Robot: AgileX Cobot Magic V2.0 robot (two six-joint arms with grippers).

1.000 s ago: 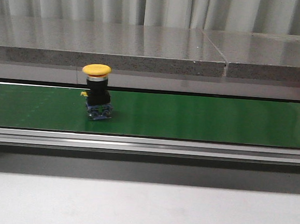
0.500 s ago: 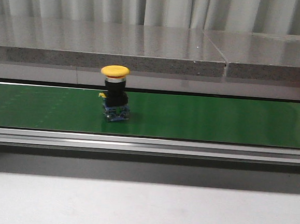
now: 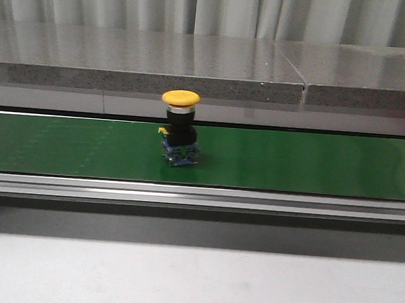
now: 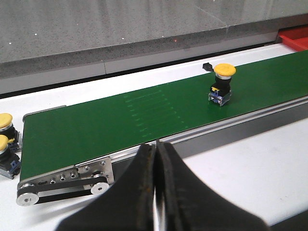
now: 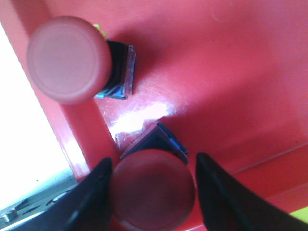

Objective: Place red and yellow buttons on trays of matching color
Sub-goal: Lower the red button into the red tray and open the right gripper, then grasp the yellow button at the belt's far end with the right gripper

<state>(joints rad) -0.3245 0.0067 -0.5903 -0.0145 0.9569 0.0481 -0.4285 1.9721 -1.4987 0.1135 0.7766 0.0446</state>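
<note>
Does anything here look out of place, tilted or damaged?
Nothing stands out. The yellow button stands upright on the green belt. Two red buttons sit upright in the red tray, one between the right gripper's open fingers. Two more yellow buttons wait beside the belt's end.

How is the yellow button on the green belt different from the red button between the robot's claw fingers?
The yellow button has a yellow cap; the red button has a red one. The yellow button stands alone on the green belt, with no claw near it; the red button sits in the red tray, between the open fingers of the right claw. Both have round mushroom caps on dark bodies.
</note>
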